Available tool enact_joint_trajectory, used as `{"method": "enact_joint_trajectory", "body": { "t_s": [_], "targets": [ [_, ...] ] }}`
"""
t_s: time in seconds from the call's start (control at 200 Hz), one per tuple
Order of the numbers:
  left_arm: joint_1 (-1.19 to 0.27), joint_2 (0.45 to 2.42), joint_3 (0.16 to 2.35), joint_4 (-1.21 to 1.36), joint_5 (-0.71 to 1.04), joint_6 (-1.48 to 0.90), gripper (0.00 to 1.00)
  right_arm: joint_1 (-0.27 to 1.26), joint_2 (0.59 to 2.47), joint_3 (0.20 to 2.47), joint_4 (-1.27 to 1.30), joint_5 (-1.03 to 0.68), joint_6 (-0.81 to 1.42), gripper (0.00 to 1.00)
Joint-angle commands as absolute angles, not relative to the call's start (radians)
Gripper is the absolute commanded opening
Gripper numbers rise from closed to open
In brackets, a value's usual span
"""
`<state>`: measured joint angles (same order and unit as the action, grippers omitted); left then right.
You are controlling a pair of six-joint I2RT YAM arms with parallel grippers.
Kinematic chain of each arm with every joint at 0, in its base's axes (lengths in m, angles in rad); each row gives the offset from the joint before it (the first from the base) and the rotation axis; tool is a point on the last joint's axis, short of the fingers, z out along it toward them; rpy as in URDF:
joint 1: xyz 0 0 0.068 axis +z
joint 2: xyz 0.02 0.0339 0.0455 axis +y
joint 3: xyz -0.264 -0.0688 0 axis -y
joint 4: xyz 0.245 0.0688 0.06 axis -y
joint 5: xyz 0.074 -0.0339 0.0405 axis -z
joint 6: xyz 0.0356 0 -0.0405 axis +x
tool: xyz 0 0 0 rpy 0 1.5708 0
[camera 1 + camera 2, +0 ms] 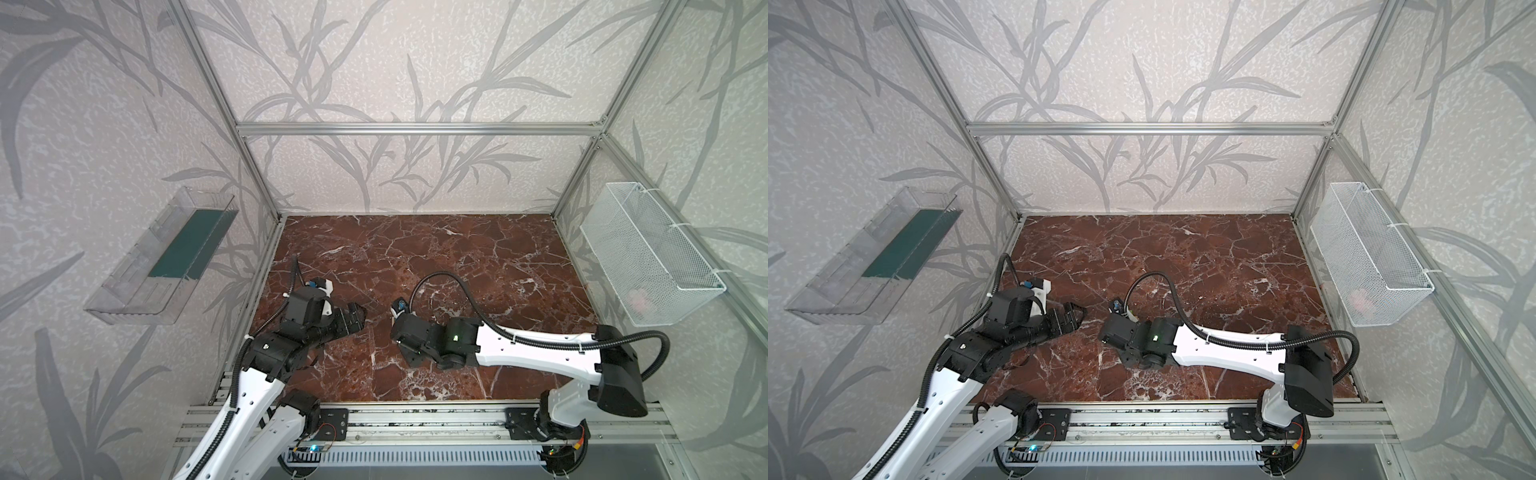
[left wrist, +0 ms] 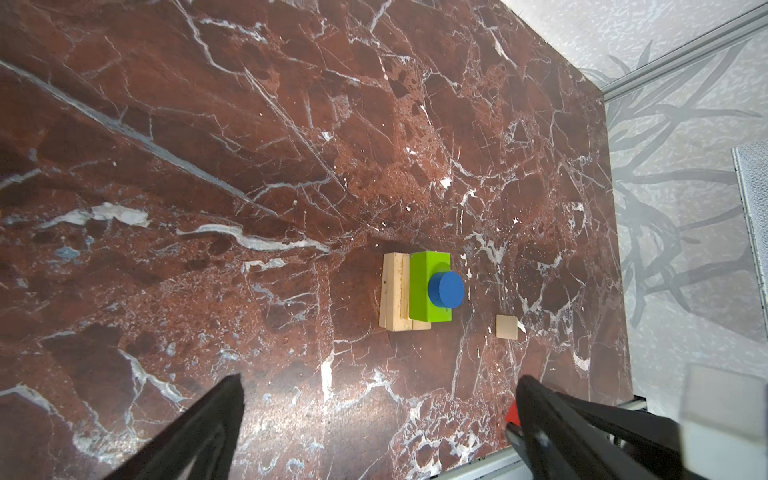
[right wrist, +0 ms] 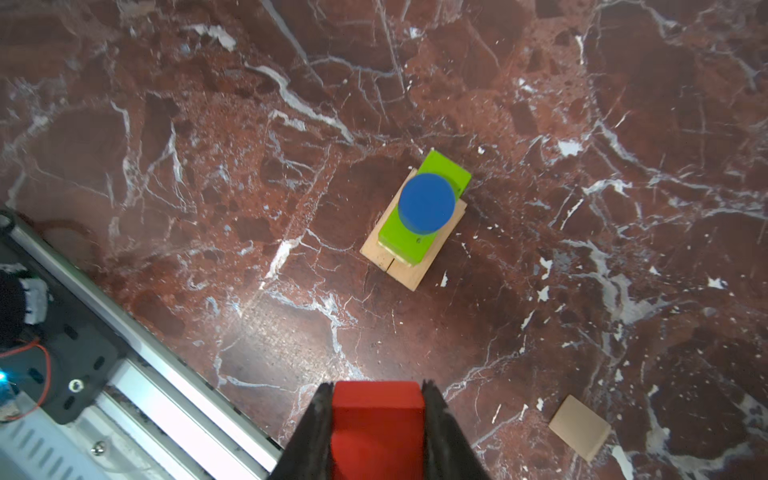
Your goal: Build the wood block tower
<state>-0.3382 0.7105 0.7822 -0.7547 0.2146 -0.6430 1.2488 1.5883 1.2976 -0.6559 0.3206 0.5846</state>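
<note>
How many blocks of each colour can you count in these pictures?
red block: 1
blue block: 1
green block: 1
pale planks under the green block: 2 visible, more may be hidden
pale piece lying apart: 1
total: at least 6

Green block (image 2: 419, 286): one
Blue cylinder (image 3: 426, 202): one
Red block (image 3: 377, 419): one
Stacked pale planks (image 2: 395, 295): at least two, exact count unclear
Loose pale piece (image 3: 579, 428): one
Wire basket (image 1: 652, 253): one
Clear tray (image 1: 124, 291): one
</note>
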Motion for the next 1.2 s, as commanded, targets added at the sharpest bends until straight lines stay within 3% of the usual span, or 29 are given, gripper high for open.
{"method": "enact_joint_trajectory", "body": {
  "t_s": [0.0,0.445,1.195],
  "targets": [
    [-0.337,0.706,0.819,-0.721,0.14,-0.61,1.0,1.221,1.637,1.393,-0.744,0.365,0.631,0.24],
    [-0.337,0.65,0.752,-0.685,0.127,-0.64,1.0,1.125,1.801,1.531,-0.774,0.402,0.873,0.18],
    [-0.337,0.545,0.68,-0.697,0.159,-0.68,1.0,1.12,1.99,1.703,-0.89,0.455,0.957,0.16]
  ]
}}
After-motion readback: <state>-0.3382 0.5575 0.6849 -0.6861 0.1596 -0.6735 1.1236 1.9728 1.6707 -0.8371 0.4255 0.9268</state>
